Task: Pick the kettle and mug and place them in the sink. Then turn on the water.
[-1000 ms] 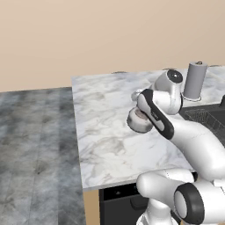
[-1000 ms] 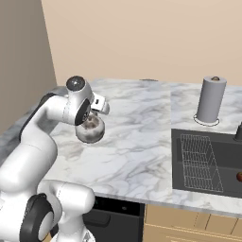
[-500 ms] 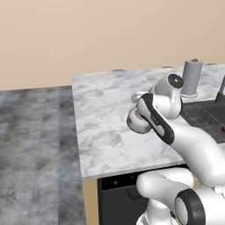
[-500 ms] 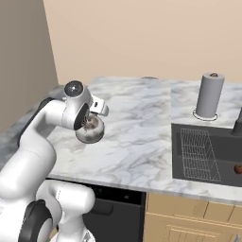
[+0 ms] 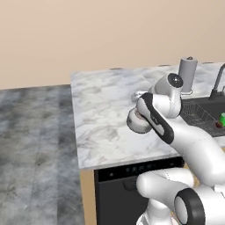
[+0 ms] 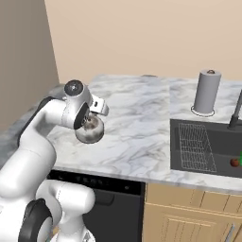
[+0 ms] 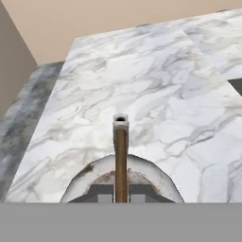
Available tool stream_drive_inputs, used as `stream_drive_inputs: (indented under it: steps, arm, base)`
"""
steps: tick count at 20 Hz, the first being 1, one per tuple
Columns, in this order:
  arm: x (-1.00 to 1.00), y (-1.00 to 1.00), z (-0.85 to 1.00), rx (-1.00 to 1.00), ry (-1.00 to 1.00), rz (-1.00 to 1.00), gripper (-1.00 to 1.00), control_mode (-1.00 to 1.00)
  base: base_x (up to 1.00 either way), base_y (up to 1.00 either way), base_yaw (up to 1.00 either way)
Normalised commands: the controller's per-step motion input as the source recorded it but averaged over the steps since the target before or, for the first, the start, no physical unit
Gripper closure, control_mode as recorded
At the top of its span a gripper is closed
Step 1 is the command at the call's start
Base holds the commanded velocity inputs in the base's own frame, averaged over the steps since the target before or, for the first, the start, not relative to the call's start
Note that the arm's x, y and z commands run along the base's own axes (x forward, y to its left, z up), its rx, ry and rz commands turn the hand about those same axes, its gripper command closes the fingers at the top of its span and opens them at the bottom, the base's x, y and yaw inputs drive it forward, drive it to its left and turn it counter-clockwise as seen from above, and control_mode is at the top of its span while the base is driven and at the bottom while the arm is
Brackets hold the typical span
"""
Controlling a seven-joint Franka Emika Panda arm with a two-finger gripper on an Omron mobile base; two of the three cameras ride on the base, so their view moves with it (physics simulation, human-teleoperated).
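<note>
Jaws (image 7: 121,191) pinch the kettle (image 6: 90,130) by its handle, above the surface (image 6: 142,123), well left of the sink (image 6: 222,142). Mug (image 5: 223,118) sits in the sink.

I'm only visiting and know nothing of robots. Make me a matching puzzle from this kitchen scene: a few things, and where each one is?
Things:
1. kettle
2. mug
3. paper-towel roll
4. faucet

Places:
A. standing on the counter behind the sink
B. rising at the sink's far edge
C. hanging from the gripper above the counter
D. inside the sink

Pairs: 1-C, 2-D, 3-A, 4-B
</note>
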Motion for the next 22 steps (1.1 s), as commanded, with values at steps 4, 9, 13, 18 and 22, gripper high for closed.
stream_drive_inputs:
  steps: [4,9,13,18,22]
  arm:
    - [0.00,0.00,0.00,0.00,0.00,0.00,1.00,1.00]
    - [0.00,0.00,0.00,0.00,0.00,0.00,1.00,1.00]
    - [0.00,0.00,0.00,0.00,0.00,0.00,1.00,1.00]
    - [0.00,0.00,0.00,0.00,0.00,0.00,1.00,1.00]
    - [0.00,0.00,0.00,0.00,0.00,0.00,1.00,1.00]
  base:
    - [-0.74,-0.58,0.00]
    - [-0.50,-0.92,0.01]
    - [-0.24,-1.00,0.03]
    - [-0.02,-0.96,0.00]
    - [0.00,-0.93,0.00]
